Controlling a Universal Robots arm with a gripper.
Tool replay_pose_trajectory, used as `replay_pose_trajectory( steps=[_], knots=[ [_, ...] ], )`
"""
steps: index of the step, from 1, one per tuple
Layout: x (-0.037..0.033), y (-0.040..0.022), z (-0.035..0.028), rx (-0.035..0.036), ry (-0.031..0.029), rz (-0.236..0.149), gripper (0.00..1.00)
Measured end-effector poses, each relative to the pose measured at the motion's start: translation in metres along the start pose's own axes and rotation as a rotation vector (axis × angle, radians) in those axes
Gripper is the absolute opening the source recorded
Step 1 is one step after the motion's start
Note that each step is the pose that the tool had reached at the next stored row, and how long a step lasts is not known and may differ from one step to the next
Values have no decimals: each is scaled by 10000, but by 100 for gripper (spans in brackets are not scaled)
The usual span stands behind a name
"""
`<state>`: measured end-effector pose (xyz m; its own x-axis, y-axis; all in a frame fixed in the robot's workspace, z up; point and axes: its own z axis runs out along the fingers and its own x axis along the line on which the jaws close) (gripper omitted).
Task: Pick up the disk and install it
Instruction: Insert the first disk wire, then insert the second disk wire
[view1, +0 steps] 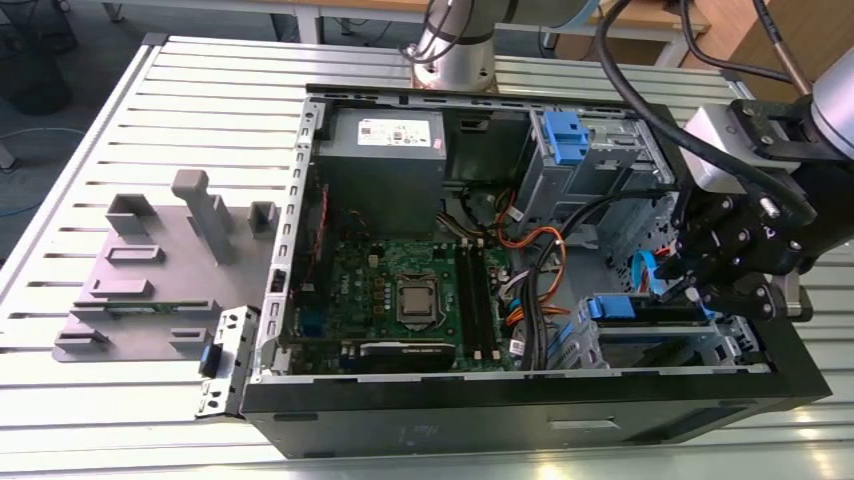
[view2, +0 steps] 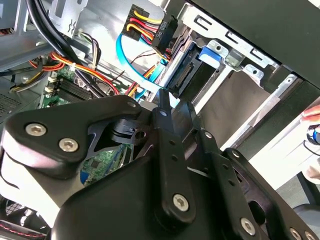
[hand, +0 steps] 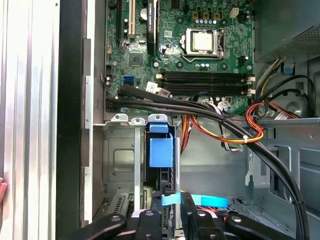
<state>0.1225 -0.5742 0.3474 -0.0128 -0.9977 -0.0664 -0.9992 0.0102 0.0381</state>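
Exterior view: gripper (view1: 697, 290) hanging inside the open computer case (view1: 534, 400), on this view's right.
Disk (view1: 627, 308) sitting seated in its bay just beside the gripper; fingers part open.

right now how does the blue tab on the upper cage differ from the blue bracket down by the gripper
The blue tab stands tall and narrow on the far grey cage, well away from the gripper; the blue bracket lies wide in the near bay, right beside the gripper. Both are blue plastic inside the case.
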Motion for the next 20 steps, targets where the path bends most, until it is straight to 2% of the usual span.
replay_pose_trajectory(
  steps=[4,20],
  knots=[
    [-1,-33,-2,0,3,0,29],
    [-2,-34,-20,1,3,0,29]
  ],
)
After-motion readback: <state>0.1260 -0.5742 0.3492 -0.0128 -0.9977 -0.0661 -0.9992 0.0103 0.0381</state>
